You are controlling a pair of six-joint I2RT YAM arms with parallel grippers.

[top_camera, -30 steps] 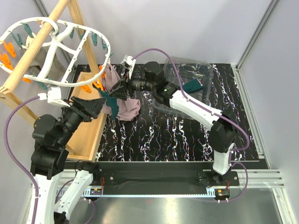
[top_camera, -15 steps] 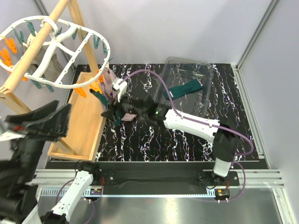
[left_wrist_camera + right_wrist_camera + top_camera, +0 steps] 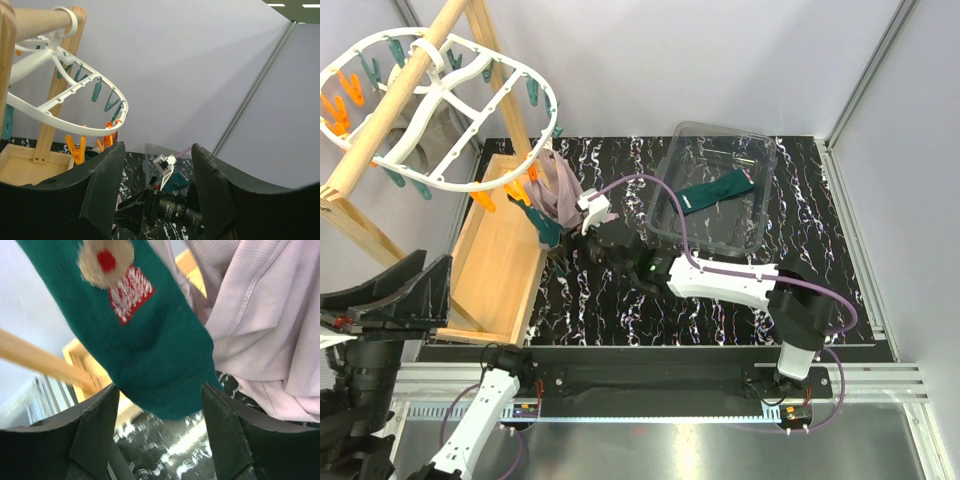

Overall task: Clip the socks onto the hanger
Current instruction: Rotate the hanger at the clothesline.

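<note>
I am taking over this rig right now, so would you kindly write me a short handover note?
Left gripper: open, empty, away from the hanger.
Right gripper: open, fingers flanking the figured sock's lower end.
Figured sock hangs at the hanger beside the mauve cloth; appears clipped.
Second sock lies in the clear bin.
Left to do: fetch and clip it.

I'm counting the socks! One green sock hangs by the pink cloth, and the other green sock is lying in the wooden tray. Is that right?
Not quite. The other green sock lies in the clear plastic box, not the wooden tray; the top view shows it. The first green sock does hang by the pink cloth.
</note>
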